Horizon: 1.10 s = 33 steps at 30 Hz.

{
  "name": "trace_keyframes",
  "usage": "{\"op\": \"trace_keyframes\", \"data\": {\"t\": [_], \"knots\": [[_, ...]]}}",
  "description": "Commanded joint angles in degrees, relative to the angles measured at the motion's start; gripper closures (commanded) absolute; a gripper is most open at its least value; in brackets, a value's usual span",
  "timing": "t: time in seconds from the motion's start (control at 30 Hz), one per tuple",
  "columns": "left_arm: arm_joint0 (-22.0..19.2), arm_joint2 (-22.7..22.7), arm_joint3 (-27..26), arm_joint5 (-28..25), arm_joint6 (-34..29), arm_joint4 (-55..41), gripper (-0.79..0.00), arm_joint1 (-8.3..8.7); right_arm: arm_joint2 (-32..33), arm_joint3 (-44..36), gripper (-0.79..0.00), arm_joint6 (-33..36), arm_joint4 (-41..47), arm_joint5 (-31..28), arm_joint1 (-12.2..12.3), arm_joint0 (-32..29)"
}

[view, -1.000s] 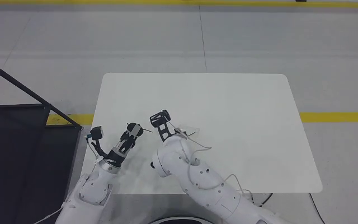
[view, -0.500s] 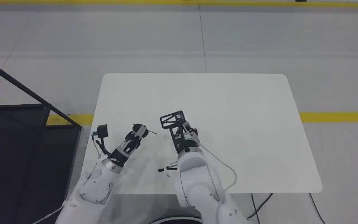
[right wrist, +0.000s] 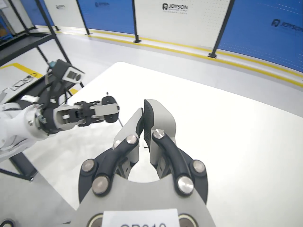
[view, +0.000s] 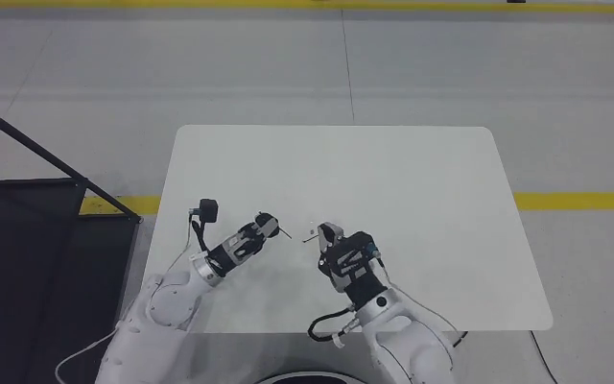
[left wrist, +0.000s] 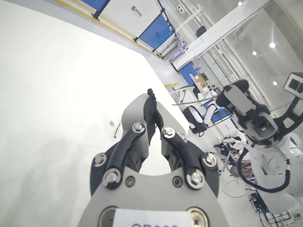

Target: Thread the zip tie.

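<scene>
The white counter carries both arms at its near side, their tips facing each other, near but apart. The left gripper sits above the counter toward its left edge. Its fingers are pressed together, with no gap visible between the ribbed pads. The right gripper is just beside it, toward the middle of the counter. Its fingers are likewise closed, the pads meeting at the tips.

The zip tie, thin and dark, is pinched in the left fingers, and short ends stick out past the pads on both sides. A thin strand projects from the right fingers toward the left gripper and stops short of it. I cannot tell whether it belongs to the same tie.
</scene>
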Motion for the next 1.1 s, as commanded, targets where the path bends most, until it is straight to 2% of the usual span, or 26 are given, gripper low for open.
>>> {"op": "trace_keyframes", "data": {"t": [0.0, 0.33, 0.43, 0.63, 0.83, 1.07], "knots": [[0.1, 0.0, 0.0, -0.2, 0.1, 0.0, 0.0, 0.0, 0.1, 0.0, 0.0, 0.2, 0.1, -0.3, 0.0, 0.0], [0.2, 0.2, -0.2, 0.1, -0.1, 0.0, 0.0, -0.01, 0.1, 0.1, 0.0, -0.1, 0.1, -0.2, 0.0, 0.1], [-0.7, 1.6, -0.6, 1.5, -2.3, 0.9, 0.0, -0.03, 0.3, 2.5, 0.0, -6.3, 1.1, -3.9, 0.4, 0.8], [-5.0, 4.7, 0.5, 3.2, -8.9, 2.0, 0.0, -0.04, 1.1, 3.3, 0.0, -17.4, -5.9, -7.8, 1.5, -0.4], [-9.4, 7.6, 2.6, -0.5, -16.1, 1.1, 0.0, 0.1, 3.1, 2.7, 0.0, -25.2, -7.6, -13.6, 2.7, -2.2], [-13.2, 10.7, 4.8, -5.1, -21.4, 0.8, 0.0, 0.24, 5.2, 2.7, 0.0, -28.7, -8.3, -21.4, 4.1, -2.2]]}}
